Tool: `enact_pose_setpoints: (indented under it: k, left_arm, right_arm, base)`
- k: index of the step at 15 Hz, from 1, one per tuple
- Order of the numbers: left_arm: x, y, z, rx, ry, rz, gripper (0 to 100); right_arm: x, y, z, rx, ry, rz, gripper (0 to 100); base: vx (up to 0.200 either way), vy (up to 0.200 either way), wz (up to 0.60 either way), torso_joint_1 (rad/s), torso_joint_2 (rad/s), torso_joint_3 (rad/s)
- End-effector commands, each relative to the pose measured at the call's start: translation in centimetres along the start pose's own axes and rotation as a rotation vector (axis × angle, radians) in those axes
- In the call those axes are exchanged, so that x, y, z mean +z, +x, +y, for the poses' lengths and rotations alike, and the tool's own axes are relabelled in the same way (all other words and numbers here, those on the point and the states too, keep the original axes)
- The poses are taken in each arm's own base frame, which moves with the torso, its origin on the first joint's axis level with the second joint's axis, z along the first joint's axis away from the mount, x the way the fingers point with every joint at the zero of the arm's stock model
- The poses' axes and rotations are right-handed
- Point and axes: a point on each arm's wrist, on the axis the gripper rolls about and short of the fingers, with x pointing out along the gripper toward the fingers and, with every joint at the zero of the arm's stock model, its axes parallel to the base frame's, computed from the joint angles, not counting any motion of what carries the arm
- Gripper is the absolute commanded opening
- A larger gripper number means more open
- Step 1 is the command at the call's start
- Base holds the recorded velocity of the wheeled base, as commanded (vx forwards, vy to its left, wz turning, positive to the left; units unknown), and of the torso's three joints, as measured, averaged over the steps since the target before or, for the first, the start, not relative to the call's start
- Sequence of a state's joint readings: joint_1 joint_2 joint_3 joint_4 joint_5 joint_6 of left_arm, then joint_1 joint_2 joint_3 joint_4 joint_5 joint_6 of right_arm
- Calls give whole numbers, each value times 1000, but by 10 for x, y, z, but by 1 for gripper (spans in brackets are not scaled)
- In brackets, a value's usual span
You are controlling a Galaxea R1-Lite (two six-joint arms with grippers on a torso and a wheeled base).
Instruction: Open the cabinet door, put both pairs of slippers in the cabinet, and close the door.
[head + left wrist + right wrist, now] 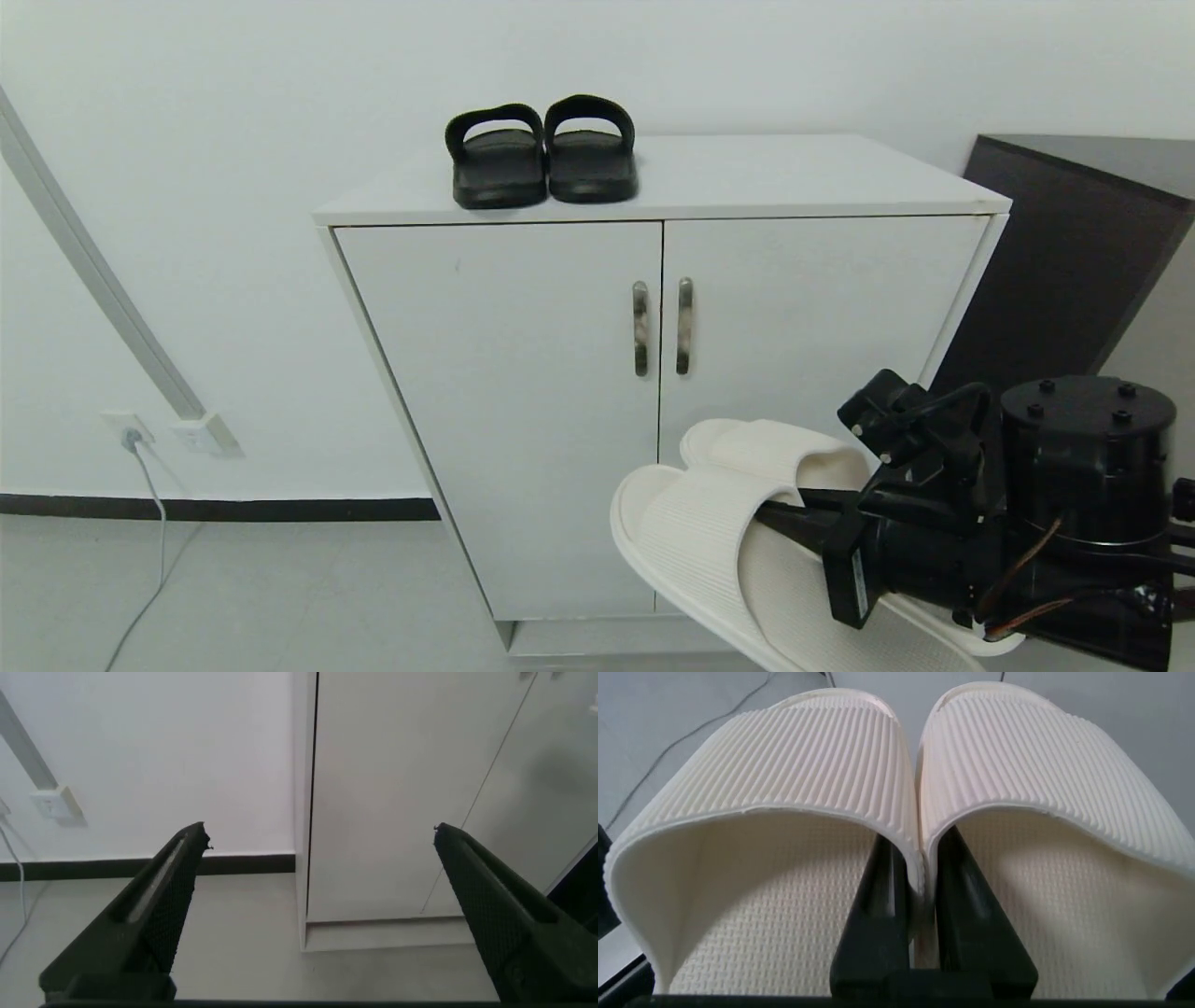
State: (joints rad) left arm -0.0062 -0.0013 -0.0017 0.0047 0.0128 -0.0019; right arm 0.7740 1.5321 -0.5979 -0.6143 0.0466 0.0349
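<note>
A white cabinet [523, 392] stands against the wall with both doors shut and two metal handles [640, 329] side by side at the middle. A pair of black slippers [543, 154] rests on its top, toward the left. My right gripper [794, 504] is in front of the right door, low down, shut on a pair of white slippers [709, 532]; its fingers [887, 905] pinch the two inner strap edges together [920, 849]. My left gripper [318, 835] is open and holds nothing, facing the cabinet's lower left corner [308, 924].
A dark panel [1074, 261] leans to the right of the cabinet. A wall socket with a grey cable [140, 448] and a slanted conduit are on the wall at the left. Bare floor [233, 597] lies left of the cabinet.
</note>
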Motion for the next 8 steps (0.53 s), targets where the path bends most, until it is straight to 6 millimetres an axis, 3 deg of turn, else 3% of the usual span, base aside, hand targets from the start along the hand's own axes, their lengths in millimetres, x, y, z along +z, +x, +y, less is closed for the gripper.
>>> enact_pose_setpoints:
  k: [1, 7, 8]
  left_arm:
    - [0, 0, 0, 1, -1, 1, 100]
    - [2, 0, 0, 13, -15, -5, 100]
    - [34, -5, 0, 0, -40, -55, 100]
  right_arm:
    - [1, -2, 0, -4, 0, -10, 0]
    - [3, -6, 0, 1, -1, -25, 0]
    - [2, -5, 0, 2, 0, -19, 0]
  base:
    - [0, 0, 0, -90, 442, 369]
    - [0, 0, 0, -34, 399, 364]
    - [0, 0, 0, 7, 144, 124]
